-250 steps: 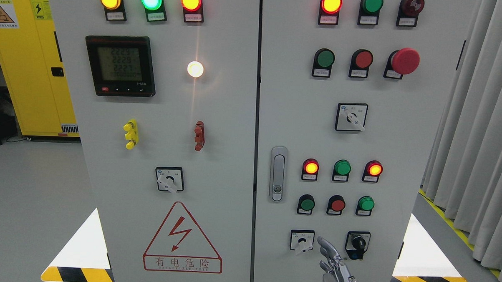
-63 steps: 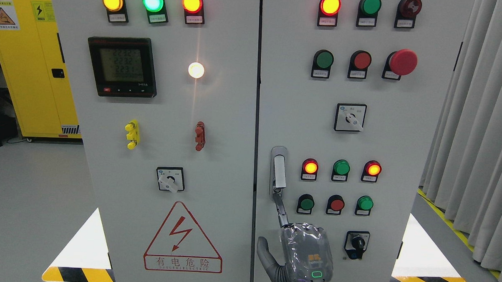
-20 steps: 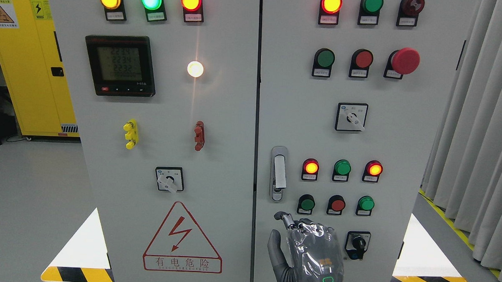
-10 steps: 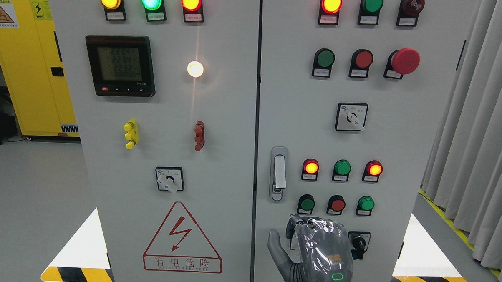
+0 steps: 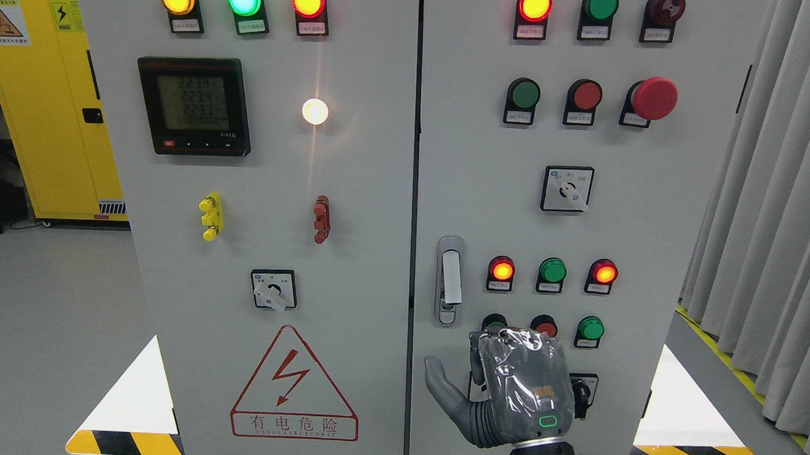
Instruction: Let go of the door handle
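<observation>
The silver door handle (image 5: 449,279) sits on the left edge of the right cabinet door (image 5: 621,215), its lever popped out of the recess. My right hand (image 5: 468,379) rises from the bottom edge, below and to the right of the handle, and does not touch it. I see the back of the hand. The fingers (image 5: 476,354) are curled down and hold nothing, while the thumb (image 5: 437,380) sticks out to the left. The hand hides a rotary switch and the lower parts of two push buttons. The left arm does not show.
Both grey cabinet doors carry lit indicator lamps and rotary switches; the right one also has push buttons and a red mushroom stop button (image 5: 654,98). A meter display (image 5: 193,105) is on the left door. A yellow cabinet (image 5: 38,107) stands at far left, grey curtains (image 5: 776,200) at right.
Over the last second my right hand has risen a little and drifted right, more of its wrist now showing. About three seconds ago a finger reached up to the handle; it has since drawn back.
</observation>
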You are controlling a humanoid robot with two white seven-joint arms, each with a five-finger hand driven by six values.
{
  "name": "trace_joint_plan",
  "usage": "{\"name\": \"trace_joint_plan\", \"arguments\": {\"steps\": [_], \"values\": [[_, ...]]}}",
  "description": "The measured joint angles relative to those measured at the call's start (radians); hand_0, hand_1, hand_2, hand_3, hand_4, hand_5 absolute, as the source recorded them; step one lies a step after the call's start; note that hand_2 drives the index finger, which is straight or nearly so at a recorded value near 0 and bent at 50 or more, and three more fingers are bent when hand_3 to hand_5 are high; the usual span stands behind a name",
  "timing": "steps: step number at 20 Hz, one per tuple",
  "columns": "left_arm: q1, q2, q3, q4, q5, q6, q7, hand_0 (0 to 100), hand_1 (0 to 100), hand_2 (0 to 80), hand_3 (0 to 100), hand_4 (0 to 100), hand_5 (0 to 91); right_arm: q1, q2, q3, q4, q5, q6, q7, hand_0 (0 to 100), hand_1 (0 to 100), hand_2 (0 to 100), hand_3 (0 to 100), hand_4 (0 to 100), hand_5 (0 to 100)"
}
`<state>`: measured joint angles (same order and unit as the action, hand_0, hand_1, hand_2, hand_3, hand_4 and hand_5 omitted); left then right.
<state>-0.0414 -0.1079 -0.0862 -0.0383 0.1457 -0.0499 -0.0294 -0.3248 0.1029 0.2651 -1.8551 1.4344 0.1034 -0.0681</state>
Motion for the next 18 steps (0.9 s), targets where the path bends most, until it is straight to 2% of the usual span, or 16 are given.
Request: {"name": "trace_joint_plan", "arguments": {"steps": [7, 14, 18], "values": [[0.0, 0.0, 0.0, 0.0, 0.0, -0.001, 0.0, 12, 56, 0.0, 0, 0, 0.0, -0.048, -0.002, -0.002, 0.004, 0.015, 0.002, 0.005, 32, 35, 99, 100, 100, 100], [0.0, 0.0, 0.0, 0.0, 0.0, -0.002, 0.0, 12, 56, 0.0, 0, 0, 0.0, -0.081, -0.004, -0.003, 0.022, 0.027, 0.004, 0.008, 35, 33, 99, 100, 100, 100], [0.0, 0.0, 0.0, 0.0, 0.0, -0.002, 0.0, 12, 56, 0.0, 0, 0, 0.0, -0.094, -0.004, -0.003, 0.034, 0.028, 0.004, 0.03, 36, 32, 98, 100, 100, 100]]}}
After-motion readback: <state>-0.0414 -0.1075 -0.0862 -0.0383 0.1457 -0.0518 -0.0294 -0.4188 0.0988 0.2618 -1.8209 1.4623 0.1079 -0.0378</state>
